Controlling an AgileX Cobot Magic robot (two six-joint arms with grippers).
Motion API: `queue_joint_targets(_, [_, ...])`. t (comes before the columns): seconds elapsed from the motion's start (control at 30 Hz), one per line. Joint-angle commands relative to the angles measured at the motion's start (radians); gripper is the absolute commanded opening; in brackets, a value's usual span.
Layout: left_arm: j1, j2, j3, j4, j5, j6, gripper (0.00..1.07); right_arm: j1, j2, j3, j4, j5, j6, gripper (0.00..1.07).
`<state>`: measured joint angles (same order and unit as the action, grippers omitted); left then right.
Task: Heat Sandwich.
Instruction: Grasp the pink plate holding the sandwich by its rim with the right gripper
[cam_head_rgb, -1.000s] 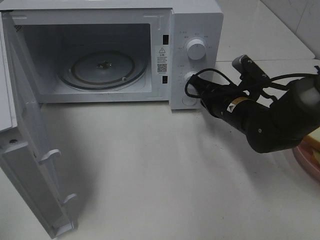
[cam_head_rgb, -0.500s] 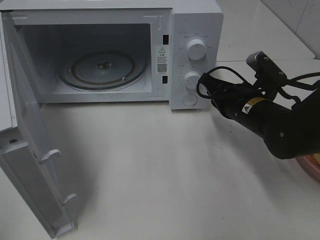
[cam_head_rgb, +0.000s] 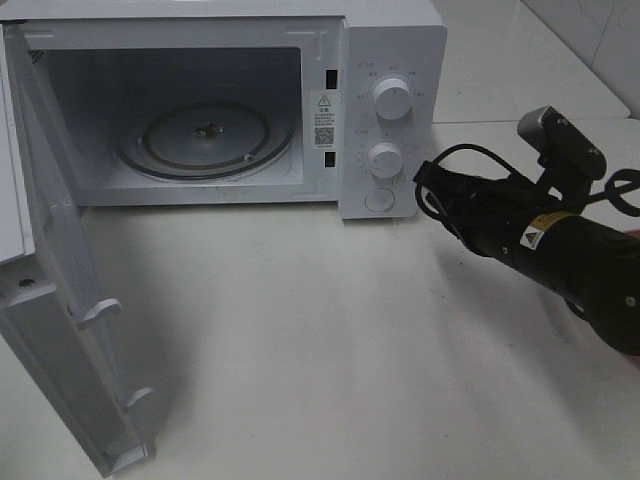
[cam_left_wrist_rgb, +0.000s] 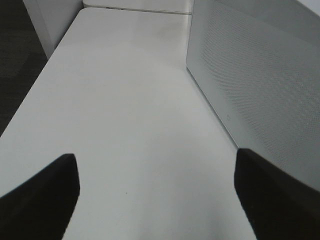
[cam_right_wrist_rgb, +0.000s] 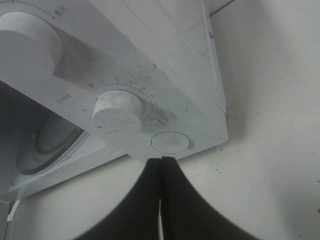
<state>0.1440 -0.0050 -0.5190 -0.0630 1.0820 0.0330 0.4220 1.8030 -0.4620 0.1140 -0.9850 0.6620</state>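
Note:
The white microwave (cam_head_rgb: 395, 40) stands with its door (cam_head_rgb: 50, 300) swung wide to the left, and its glass turntable (cam_head_rgb: 205, 135) is bare. My right gripper (cam_head_rgb: 424, 190) is shut with nothing in it, a short way right of the control panel. In the right wrist view the right gripper (cam_right_wrist_rgb: 161, 161) points at the round button (cam_right_wrist_rgb: 171, 142) under the lower knob (cam_right_wrist_rgb: 120, 111) without touching it. My left gripper (cam_left_wrist_rgb: 157, 200) is open over bare tabletop beside the microwave's perforated side wall (cam_left_wrist_rgb: 260, 85). The sandwich is hidden from every view.
The open door juts toward the front left of the white table (cam_head_rgb: 300, 350). The right arm's black body (cam_head_rgb: 570, 255) and its cable loop (cam_head_rgb: 450, 155) fill the right side. A tiled wall (cam_head_rgb: 600, 30) rises at the back right.
The right arm has drawn back to the right, away from the microwave's lower knob and button. The pink plate edge seen earlier at the far right is now mostly covered by the arm.

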Motion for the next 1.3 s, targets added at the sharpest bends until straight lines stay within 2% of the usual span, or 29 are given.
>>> queue_joint_targets(0.03, [-0.004,-0.017,0.004,-0.002,-0.013,-0.003,0.80,-0.002,-0.058,0.047,-0.014,-0.010,-0.058,0.00])
queue_joint_targets(0.17, [-0.004,-0.017,0.004,-0.002,-0.013,-0.003,0.80,-0.002,-0.123,0.086,-0.014,0.026,-0.133,0.00])
queue_joint_targets(0.37, [-0.004,-0.017,0.004,-0.002,-0.013,-0.003,0.80,-0.003,-0.241,0.082,0.020,0.234,-0.303,0.00])
queue_joint_targets(0.73, [-0.004,-0.017,0.004,-0.002,-0.013,-0.003,0.80,-0.003,-0.381,0.076,0.049,0.472,-0.468,0.00])
queue_joint_targets(0.8, [-0.004,-0.017,0.004,-0.002,-0.013,-0.003,0.80,-0.003,-0.399,0.052,0.049,0.559,-0.489,0.00])
queue_joint_targets(0.83, [-0.004,-0.017,0.004,-0.002,-0.013,-0.003,0.80,-0.003,-0.414,0.008,0.048,0.664,-0.507,0.00])
queue_joint_targets(0.9, [-0.004,-0.017,0.004,-0.002,-0.013,-0.003,0.80,-0.003,-0.418,-0.013,0.047,0.710,-0.515,0.00])
queue_joint_targets(1.0, [-0.004,-0.017,0.004,-0.002,-0.013,-0.003,0.80,-0.003,-0.418,-0.135,0.043,0.930,-0.580,0.00])
queue_joint_targets(1.1, [-0.004,-0.017,0.004,-0.002,-0.013,-0.003,0.80,-0.003,-0.418,-0.187,0.036,1.016,-0.614,0.00])
queue_joint_targets(1.3, [-0.004,-0.017,0.004,-0.002,-0.013,-0.003,0.80,-0.003,-0.418,-0.357,-0.085,1.264,-0.631,0.04])
